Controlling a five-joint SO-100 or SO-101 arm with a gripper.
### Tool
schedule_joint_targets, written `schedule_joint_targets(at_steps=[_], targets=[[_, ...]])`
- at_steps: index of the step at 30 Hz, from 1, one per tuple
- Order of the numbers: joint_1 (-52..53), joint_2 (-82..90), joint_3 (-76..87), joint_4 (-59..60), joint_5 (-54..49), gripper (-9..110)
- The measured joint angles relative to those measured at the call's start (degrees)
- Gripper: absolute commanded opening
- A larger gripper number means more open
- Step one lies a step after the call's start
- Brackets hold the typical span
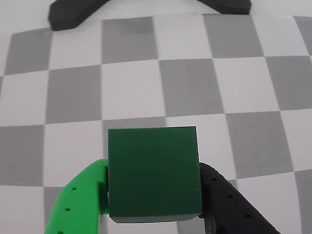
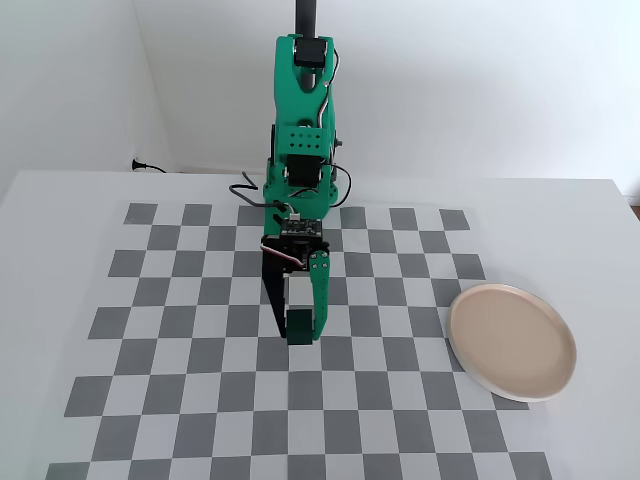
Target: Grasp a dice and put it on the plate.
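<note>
Fingers (image 1: 83, 200) of the gripper (image 2: 297, 330) clamp the dice (image 1: 153, 173) mid-bench; grasp made, next carry it toward the plate (image 2: 512, 341) near the right edge

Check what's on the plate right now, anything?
Nothing on the plate; its whole surface shows bare in the fixed view. The dice is between the fingers of the gripper, over the checkered mat. Underside of the plate is hidden.

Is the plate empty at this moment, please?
Empty: the plate shows bare; the dice sits between the gripper's fingers.
</note>
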Motion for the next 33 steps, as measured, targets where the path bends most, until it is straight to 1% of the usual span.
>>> schedule_joint_targets(at_steps=[6,15,18,27,33], targets=[[-7.4,11.9,4.0,5.9,-0.4,-4],[-16.6,24.7,7.8,10.0,-0.4,-4],[-19.2,26.9,8.0,11.9,-0.5,-4],[-26.1,30.1,11.0,12.0,-2.4,-4],[-29.9,26.8,11.0,8.1,-2.4,-4]])
